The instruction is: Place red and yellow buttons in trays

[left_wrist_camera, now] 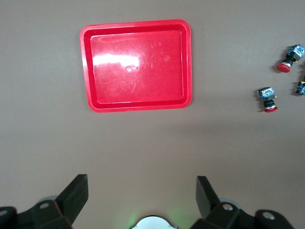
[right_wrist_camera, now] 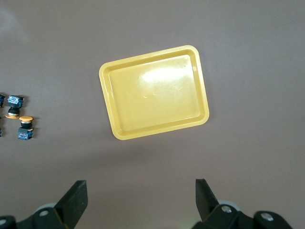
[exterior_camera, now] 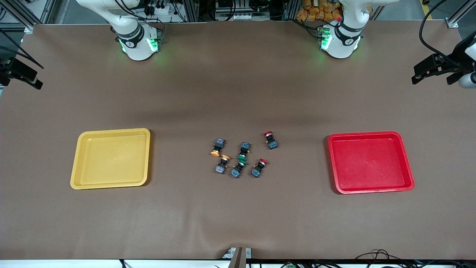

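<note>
Red and yellow buttons: all four loose on the table, none held, none in a tray. Left gripper (left_wrist_camera: pixel 140 186) up in the air over bare brown mat (exterior_camera: pixel 238 93) toward the left arm's end, fingers (left_wrist_camera: pixel 76 191) spread wide, nothing between them. Right gripper (right_wrist_camera: pixel 140 187) likewise aloft over bare mat toward the right arm's end, fingers (right_wrist_camera: pixel 76 194) wide apart and holding nothing. Both arms waiting. Out from the left gripper, first the red tray (exterior_camera: pixel 370 162), flat on the mat, nothing in it. Out from the right gripper, the yellow tray (exterior_camera: pixel 110 158), also with nothing in it. Between the two trays, well apart from both, the small cluster of switches. On the cluster's red-tray side: one red-capped button (exterior_camera: pixel 270 139) farthest from the front camera, cap pointing away from that camera; second red-capped button (exterior_camera: pixel 259 166) nearer to it, lying on its side. On the yellow-tray side: one yellow-capped button (exterior_camera: pixel 217 147) with cap toward the camera, and just beside it, slightly nearer, the second yellow-capped button (exterior_camera: pixel 222 163). In the middle, two green-capped switches (exterior_camera: pixel 241 160), caps close together.
</note>
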Action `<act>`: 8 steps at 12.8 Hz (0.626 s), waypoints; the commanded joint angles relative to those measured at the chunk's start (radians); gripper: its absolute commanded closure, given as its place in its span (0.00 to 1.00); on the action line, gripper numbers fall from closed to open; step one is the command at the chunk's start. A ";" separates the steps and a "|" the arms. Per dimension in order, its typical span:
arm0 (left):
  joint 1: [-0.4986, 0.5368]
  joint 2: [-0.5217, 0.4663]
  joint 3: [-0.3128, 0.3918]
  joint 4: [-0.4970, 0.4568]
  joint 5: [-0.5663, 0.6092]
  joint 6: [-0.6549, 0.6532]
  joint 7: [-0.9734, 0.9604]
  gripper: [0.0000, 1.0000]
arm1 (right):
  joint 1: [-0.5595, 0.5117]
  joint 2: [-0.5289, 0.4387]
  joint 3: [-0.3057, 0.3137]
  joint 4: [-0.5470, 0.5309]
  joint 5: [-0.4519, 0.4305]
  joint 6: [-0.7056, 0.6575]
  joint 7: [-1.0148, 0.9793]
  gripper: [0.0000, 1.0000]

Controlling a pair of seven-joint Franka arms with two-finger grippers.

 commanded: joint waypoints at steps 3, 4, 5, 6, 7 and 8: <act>-0.002 0.007 -0.001 0.019 -0.004 -0.010 0.000 0.00 | -0.008 -0.021 0.010 -0.016 -0.008 -0.003 0.009 0.00; -0.006 0.007 -0.001 0.020 -0.004 -0.010 -0.003 0.00 | -0.008 -0.021 0.010 -0.016 -0.008 -0.002 0.009 0.00; -0.008 0.007 -0.001 0.019 -0.004 -0.010 -0.004 0.00 | -0.008 -0.021 0.012 -0.016 -0.008 -0.003 0.008 0.00; -0.010 0.009 -0.003 0.019 -0.004 -0.010 -0.002 0.00 | -0.008 -0.021 0.012 -0.016 -0.008 -0.002 0.008 0.00; -0.010 0.012 -0.003 0.019 -0.004 -0.010 -0.002 0.00 | -0.006 -0.021 0.013 -0.016 -0.008 0.001 0.006 0.00; -0.010 0.015 -0.003 0.019 -0.006 -0.010 -0.002 0.00 | -0.006 -0.021 0.015 -0.016 -0.007 0.006 0.000 0.00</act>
